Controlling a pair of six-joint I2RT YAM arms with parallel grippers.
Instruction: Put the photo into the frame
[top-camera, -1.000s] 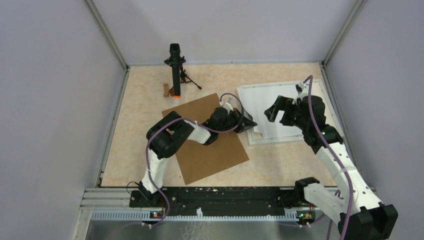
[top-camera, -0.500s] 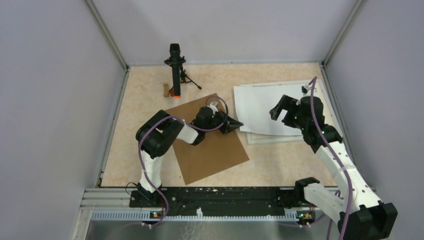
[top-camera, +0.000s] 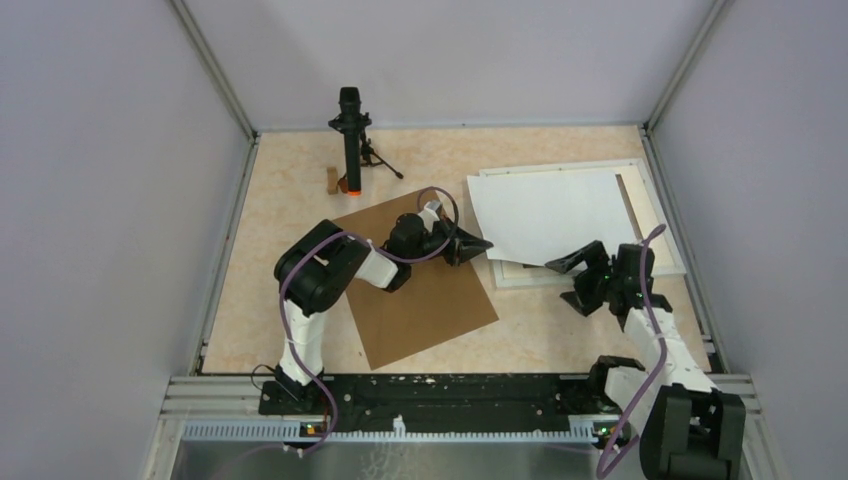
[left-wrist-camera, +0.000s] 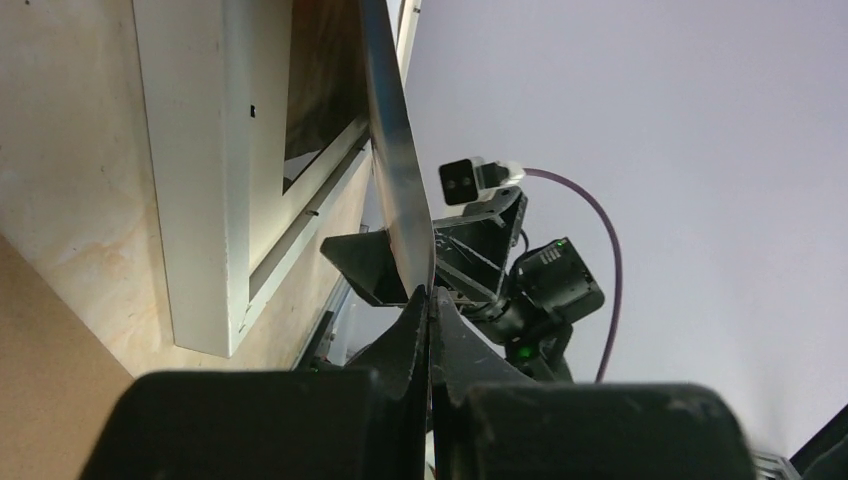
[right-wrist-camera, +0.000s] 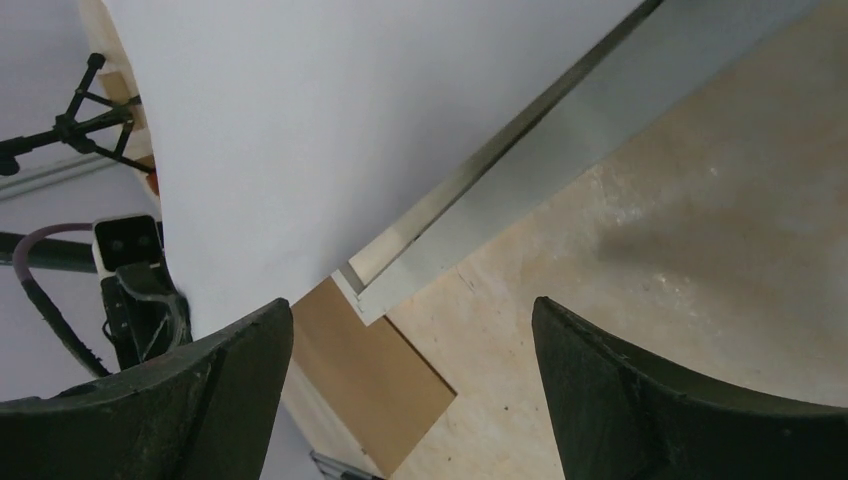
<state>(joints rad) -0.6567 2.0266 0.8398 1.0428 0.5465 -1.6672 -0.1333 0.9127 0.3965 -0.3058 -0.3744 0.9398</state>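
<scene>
The photo (top-camera: 560, 210) lies white back up over the white frame (top-camera: 662, 225) at the right of the table. My left gripper (top-camera: 480, 244) is shut on the photo's left corner and holds that edge raised. In the left wrist view the photo (left-wrist-camera: 398, 180) stands edge-on between the shut jaws of the left gripper (left-wrist-camera: 430, 296), its dark print facing the frame's rail (left-wrist-camera: 195, 170). My right gripper (top-camera: 568, 283) is open and empty just in front of the frame's near rail. In the right wrist view the right gripper (right-wrist-camera: 410, 385) faces the photo (right-wrist-camera: 350, 110) and the rail (right-wrist-camera: 520, 190).
A plain brown cardboard sheet (top-camera: 415, 290) lies under my left arm at the table's middle. A black tripod (top-camera: 350, 135) and a small wooden block (top-camera: 332, 180) stand at the back left. Grey walls enclose the table on three sides.
My right gripper has left the top of the photo and pulled back toward the near edge, low in front of the frame. The photo has slid left with my left gripper.
</scene>
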